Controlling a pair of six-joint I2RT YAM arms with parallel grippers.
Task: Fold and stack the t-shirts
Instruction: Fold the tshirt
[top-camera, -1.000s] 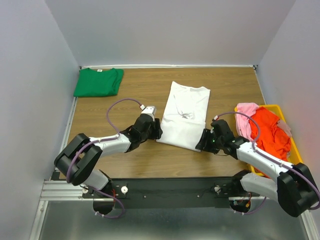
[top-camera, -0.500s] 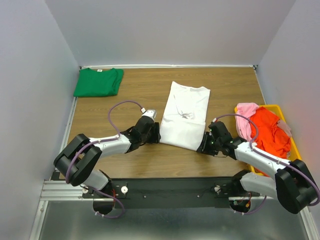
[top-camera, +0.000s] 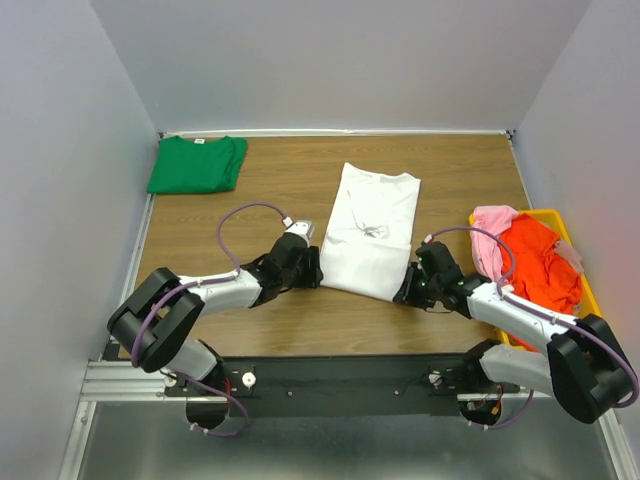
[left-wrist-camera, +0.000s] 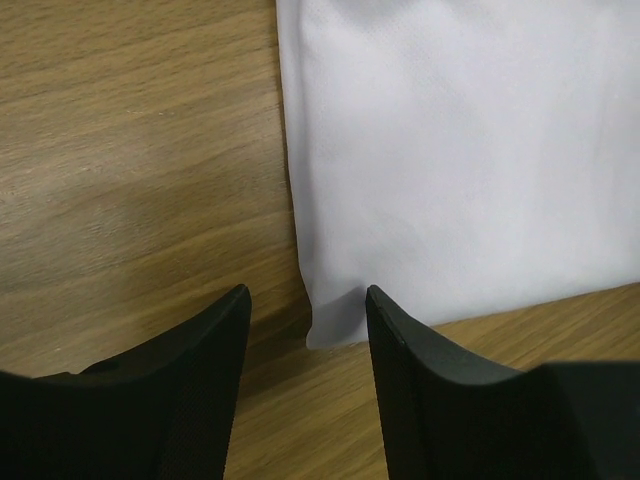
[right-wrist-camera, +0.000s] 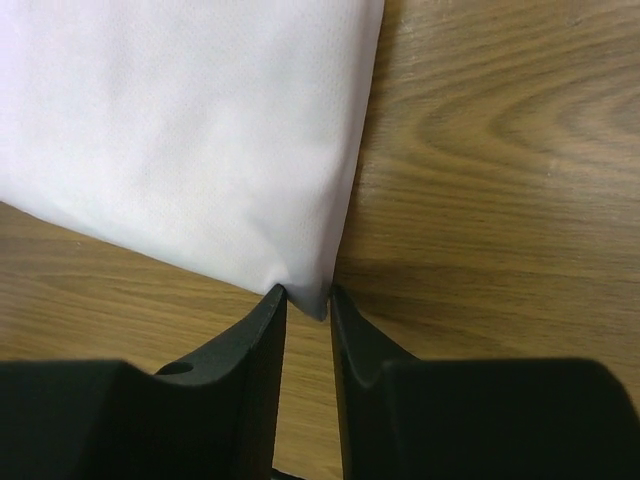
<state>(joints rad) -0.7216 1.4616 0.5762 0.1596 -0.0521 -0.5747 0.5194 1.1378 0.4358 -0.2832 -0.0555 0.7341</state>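
Note:
A white t-shirt (top-camera: 370, 225) lies folded lengthwise on the middle of the table. My left gripper (top-camera: 316, 268) sits at its near left corner. In the left wrist view the gripper (left-wrist-camera: 307, 300) is open, with the shirt's corner (left-wrist-camera: 335, 325) lying between the jaws and touching the right-hand one. My right gripper (top-camera: 403, 292) is at the near right corner. In the right wrist view the gripper (right-wrist-camera: 308, 292) has its jaws nearly together, closing on the tip of the white cloth (right-wrist-camera: 180, 130). A folded green t-shirt (top-camera: 197, 163) lies at the far left.
A yellow bin (top-camera: 590, 290) at the right edge holds a pink t-shirt (top-camera: 490, 235) and an orange-red t-shirt (top-camera: 540, 270) in a heap. The wooden table (top-camera: 260, 210) is walled on three sides. Bare wood shows between the green shirt and the white one.
The left gripper has crept in on the white shirt's near left corner. The right gripper's jaws now sit around the right corner. The shirt itself has not visibly moved.

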